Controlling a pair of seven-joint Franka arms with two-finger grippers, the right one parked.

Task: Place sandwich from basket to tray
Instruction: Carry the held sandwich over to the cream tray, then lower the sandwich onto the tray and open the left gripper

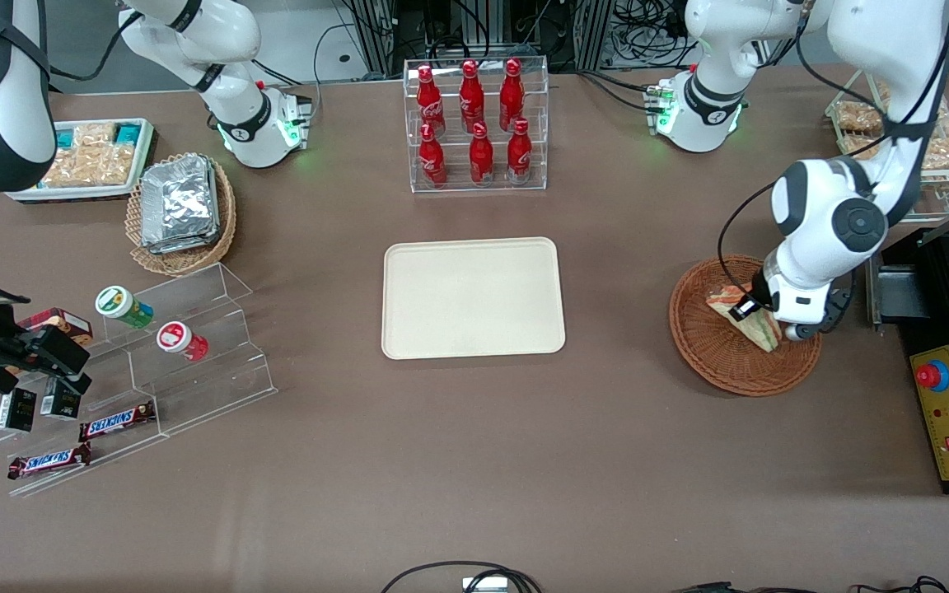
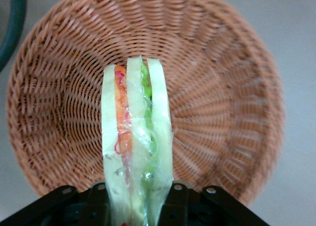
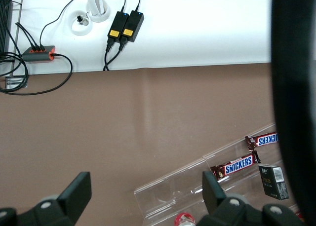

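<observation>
Bare brown tabletop (image 1: 458,461) lies nearest the front camera, and open room is offered by it between the tray (image 1: 473,297) and the basket (image 1: 722,362); no object is seen standing on that stretch, so a sideways carry toward the parked arm's end should be unobstructed once height is gained; the cream tray is seen bare, its low rim the only edge to be cleared on arrival; the wicker basket's raised wall is the nearer edge to be cleared first; above it the gripper (image 1: 764,323) is raised, and in the wrist view its jaws are seen pinching the sandwich (image 2: 137,142) by its bread faces, the wedge standing on edge over the basket floor; the grasp step is judged complete, a carry to the tray being called for next.
</observation>
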